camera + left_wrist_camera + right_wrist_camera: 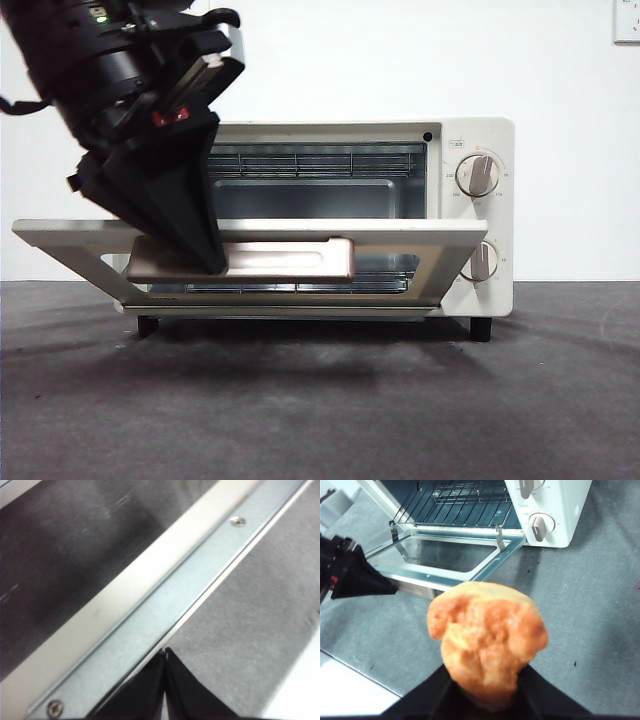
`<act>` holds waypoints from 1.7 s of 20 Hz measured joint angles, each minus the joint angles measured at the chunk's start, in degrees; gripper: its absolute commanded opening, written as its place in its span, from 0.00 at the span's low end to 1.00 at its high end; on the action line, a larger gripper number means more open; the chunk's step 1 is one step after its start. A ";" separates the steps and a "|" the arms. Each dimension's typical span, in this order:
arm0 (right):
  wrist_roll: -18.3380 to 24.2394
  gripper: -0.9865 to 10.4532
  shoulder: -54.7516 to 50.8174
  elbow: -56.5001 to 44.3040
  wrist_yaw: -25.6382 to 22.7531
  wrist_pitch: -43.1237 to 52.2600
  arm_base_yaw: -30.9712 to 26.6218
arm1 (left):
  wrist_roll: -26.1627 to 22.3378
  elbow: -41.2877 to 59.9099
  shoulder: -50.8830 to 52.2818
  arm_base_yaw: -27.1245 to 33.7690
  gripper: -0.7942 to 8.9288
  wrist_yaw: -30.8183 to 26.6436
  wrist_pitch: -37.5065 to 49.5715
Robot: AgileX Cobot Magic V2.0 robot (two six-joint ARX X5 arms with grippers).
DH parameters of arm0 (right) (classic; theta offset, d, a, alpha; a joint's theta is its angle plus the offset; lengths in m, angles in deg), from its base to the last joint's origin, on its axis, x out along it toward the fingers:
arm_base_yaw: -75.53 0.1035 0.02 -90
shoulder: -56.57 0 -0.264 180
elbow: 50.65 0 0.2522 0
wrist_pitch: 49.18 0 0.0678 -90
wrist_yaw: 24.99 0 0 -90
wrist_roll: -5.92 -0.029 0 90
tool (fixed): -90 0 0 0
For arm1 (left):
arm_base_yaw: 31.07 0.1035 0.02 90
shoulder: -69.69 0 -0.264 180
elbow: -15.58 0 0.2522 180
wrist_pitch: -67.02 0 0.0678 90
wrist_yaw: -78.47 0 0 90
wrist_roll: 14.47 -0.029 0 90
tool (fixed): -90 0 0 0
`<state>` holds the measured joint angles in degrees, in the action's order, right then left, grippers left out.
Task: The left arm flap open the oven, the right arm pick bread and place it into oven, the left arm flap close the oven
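The cream-white oven (pixel 360 215) fills the middle of the front view, its door (pixel 250 262) flapped partly down, beige handle (pixel 290 259) facing forward and the wire rack (pixel 320 160) visible inside, two beige knobs (pixel 478 175) at its right. The golden-orange bread (pixel 487 635), lumpy and rounded, sits low centre in the right wrist view, clamped between black jaws.

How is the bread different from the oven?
The bread is small, round and golden-orange; the oven is big, boxy and cream-white. The bread is held up off the table in the right end effector; the oven stands on the table with its door open.
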<state>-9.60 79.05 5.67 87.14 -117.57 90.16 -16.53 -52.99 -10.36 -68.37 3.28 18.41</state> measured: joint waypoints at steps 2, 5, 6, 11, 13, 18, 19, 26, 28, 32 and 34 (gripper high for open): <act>0.00 0.17 0.00 0.00 0.00 0.09 0.00 | 1.42 2.01 1.29 -0.09 0.09 -0.70 1.44; 0.00 0.17 0.00 0.00 0.00 1.31 0.00 | 2.27 3.41 1.81 -0.35 0.09 -1.20 2.56; 0.00 0.17 0.00 0.00 -0.02 1.33 0.00 | 2.71 4.00 1.81 -0.55 0.09 -1.33 3.06; 0.00 0.17 0.00 0.00 -0.02 1.33 0.00 | 3.80 6.01 1.79 -2.08 0.09 -2.67 4.90; 0.00 0.17 0.00 0.00 -0.02 1.36 0.00 | 4.26 6.01 1.79 -2.86 0.09 -2.84 5.35; 0.00 0.17 0.00 0.00 0.04 1.36 0.00 | 4.63 5.97 1.79 -3.10 0.09 -4.17 4.31; -0.04 0.17 0.00 0.00 0.35 1.36 0.00 | 4.63 5.97 1.79 -3.15 0.09 -4.09 3.58; -3.50 0.17 4.81 0.00 9.25 7.50 0.15 | 6.38 5.62 15.04 -3.19 0.09 -4.13 -1.40; -5.25 0.17 8.57 0.00 10.75 12.46 1.68 | 7.06 5.33 21.73 -3.17 0.09 -4.13 -3.17; -8.70 0.17 17.59 0.00 9.46 24.13 9.14 | 7.41 3.63 34.32 -3.17 0.09 -4.46 -4.46; -11.02 0.17 23.78 0.00 5.16 31.08 14.78 | 7.43 2.19 39.67 -3.17 0.09 -6.14 -5.25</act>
<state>-20.62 102.83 5.67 92.30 -86.49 104.94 -9.10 -50.80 29.31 -71.54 -2.86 13.16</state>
